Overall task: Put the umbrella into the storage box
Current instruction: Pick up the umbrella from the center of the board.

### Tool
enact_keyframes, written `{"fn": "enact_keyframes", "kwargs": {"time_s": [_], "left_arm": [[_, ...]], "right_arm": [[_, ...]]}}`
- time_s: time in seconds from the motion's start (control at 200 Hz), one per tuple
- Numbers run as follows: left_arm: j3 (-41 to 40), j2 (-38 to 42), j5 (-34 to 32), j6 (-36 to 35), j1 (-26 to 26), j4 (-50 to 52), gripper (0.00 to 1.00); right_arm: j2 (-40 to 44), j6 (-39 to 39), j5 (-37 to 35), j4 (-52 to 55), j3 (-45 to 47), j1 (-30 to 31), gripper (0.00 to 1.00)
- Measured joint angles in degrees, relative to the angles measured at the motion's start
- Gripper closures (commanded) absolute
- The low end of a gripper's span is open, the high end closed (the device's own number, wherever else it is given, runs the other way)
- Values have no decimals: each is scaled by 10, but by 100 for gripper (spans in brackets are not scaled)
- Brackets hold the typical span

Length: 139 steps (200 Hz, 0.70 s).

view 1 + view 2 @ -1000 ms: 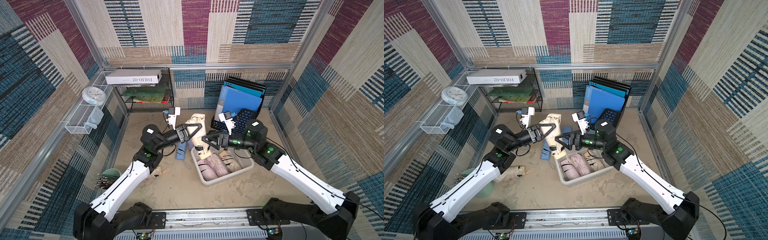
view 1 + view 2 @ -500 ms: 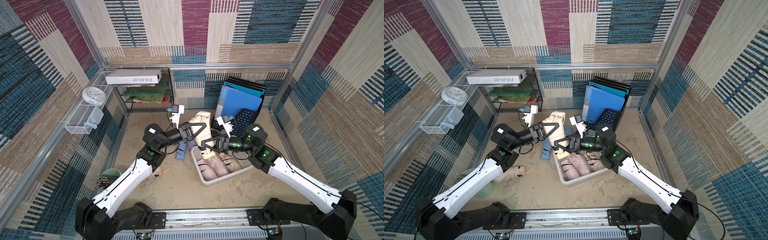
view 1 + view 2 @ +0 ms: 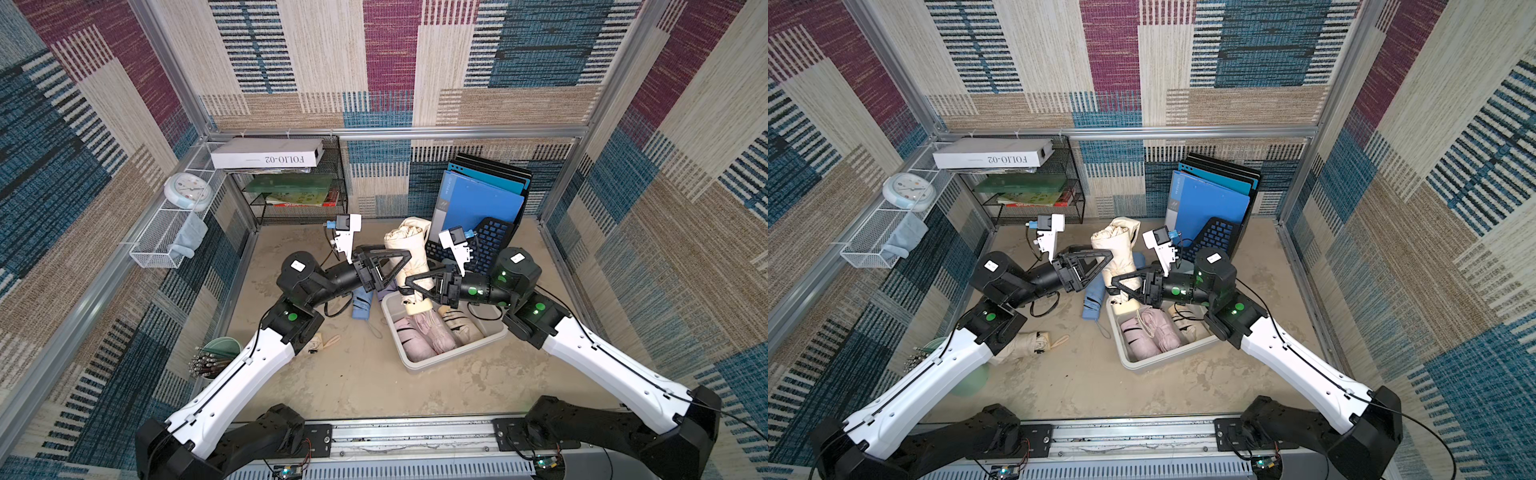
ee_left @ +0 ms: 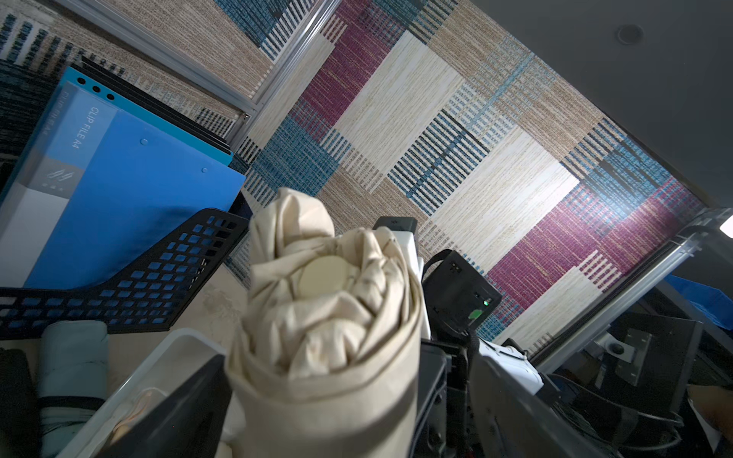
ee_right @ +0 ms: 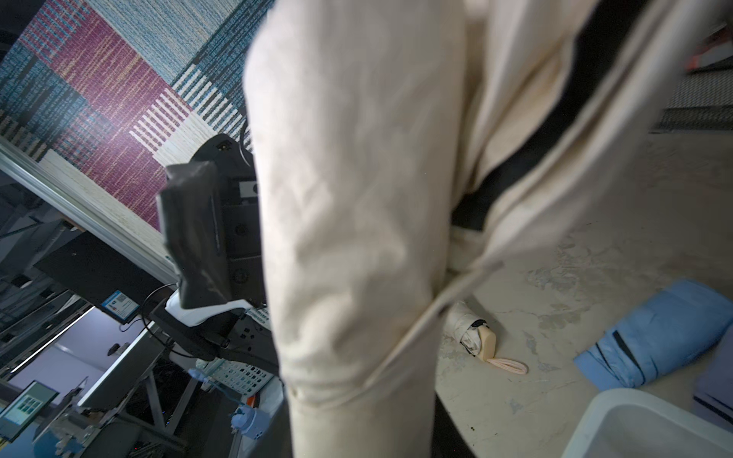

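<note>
A folded cream umbrella (image 3: pixel 409 241) (image 3: pixel 1117 241) stands upright over the far left corner of the off-white storage box (image 3: pixel 449 359) (image 3: pixel 1167 361), handle end down. My left gripper (image 3: pixel 399 270) (image 3: pixel 1100 266) is open, its fingers either side of the umbrella's middle (image 4: pixel 325 317). My right gripper (image 3: pixel 415 286) (image 3: pixel 1121 286) comes in from the opposite side and is shut on the umbrella's lower part, whose cloth fills the right wrist view (image 5: pixel 357 198). Pink and cream folded umbrellas (image 3: pixel 419 336) lie inside the box.
A blue folded umbrella (image 3: pixel 361 303) lies on the floor left of the box, a cream one (image 3: pixel 1025 343) under my left arm. Behind the box stands a black lattice file holder (image 3: pixel 478 232) with blue folders. A wire shelf (image 3: pixel 291 187), mesh basket (image 3: pixel 166 237) and green cup (image 3: pixel 216 353) line the left side.
My left gripper has let go of the umbrella and opened. My right gripper has closed on the umbrella's lower part. The umbrella stays upright at the same spot.
</note>
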<state>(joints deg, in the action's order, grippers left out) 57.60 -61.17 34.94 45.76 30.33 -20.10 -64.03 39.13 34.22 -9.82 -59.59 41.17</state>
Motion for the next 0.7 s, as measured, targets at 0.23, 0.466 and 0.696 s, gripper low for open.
{"fn": "enact_keyframes", "kwargs": {"time_s": [0.23,0.466,0.696], "left_arm": [[79,61,-94,-136,0,208,4],[235,23,-136,-314,0,403,5],[234,-17,-158,-157,-1,493,6]], "right_arm": [[9,-210,-148,196,-83,-5,89],[32,-546,-324,345,-121,-5,94],[57,-867,-408,340,-67,-3,97]]}}
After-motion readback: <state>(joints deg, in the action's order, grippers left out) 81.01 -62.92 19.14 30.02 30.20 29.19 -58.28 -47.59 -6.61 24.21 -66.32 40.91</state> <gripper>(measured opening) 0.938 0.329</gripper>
